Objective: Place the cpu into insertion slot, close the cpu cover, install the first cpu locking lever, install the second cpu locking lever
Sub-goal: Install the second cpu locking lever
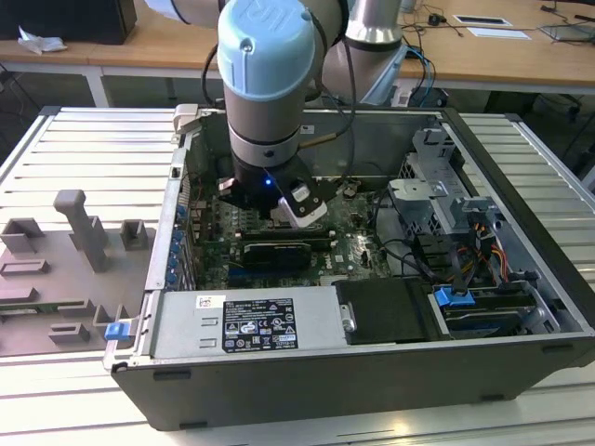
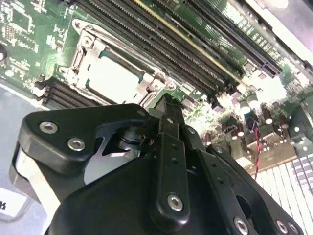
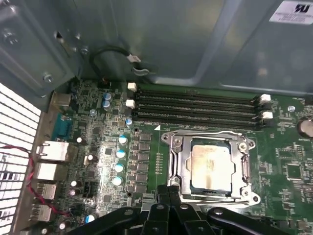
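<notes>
**CPU seated in socket, cover down, gripper clenched just beside it**

Arm (image 1: 270, 84) reaches down into an open PC case (image 1: 521, 362) lying on a slatted table (image 1: 84, 149). Green board (image 3: 293, 171) fills the case floor.

CPU (image 3: 211, 161) lies flat in the slot (image 3: 178, 166), metal top facing up; in the first wrist view its edges run square to the socket rim. It is square, so no long axis. In the second wrist view it reads as a pale glare patch (image 2: 111, 81), the socket sitting diagonal in frame. Cover (image 3: 244, 169) lies flat over the slot, its window framing the chip.

Gripper (image 3: 168, 193) hangs low over the board, fingers pressed together with nothing between them, tips just beside the socket's near rim. The second wrist view shows the same: tip (image 2: 165, 105) near a socket corner.

Memory slots (image 3: 195, 105), four long black rows, run parallel to one socket edge.

Writing: a black label (image 1: 257, 325) on the grey unit at the case front carries print and logos, too small to make out. Another label (image 3: 293, 12) on the case wall, print not legible.

Grey fixture blocks (image 1: 79, 232) stand on the table at the exterior view's left.
</notes>
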Motion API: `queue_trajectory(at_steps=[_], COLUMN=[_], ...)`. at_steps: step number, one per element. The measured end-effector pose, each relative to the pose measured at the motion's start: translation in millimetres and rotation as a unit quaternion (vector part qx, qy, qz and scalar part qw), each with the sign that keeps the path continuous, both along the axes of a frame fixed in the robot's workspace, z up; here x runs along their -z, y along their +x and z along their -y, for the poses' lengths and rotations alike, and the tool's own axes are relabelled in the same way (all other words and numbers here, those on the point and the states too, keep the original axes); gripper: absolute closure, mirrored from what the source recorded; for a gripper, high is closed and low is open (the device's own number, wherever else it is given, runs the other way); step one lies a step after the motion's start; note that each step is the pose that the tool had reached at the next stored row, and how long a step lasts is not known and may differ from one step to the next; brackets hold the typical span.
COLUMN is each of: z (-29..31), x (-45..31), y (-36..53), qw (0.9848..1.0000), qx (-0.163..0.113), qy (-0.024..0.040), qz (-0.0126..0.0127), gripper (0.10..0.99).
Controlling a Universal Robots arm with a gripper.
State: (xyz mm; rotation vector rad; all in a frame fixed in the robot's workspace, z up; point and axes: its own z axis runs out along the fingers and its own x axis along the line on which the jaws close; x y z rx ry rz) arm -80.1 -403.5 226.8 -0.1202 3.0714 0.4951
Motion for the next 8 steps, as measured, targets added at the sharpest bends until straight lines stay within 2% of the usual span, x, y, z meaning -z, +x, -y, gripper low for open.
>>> queue_trajectory(at_steps=[3,8], z=[0.0,0.0], x=[-3.6,-3.9], y=[0.0,-0.1], qw=[1.0,1.0], qx=[0.0,0.0], qy=[0.0,0.0], qz=[0.0,0.0], gripper=[0.98,0.98])
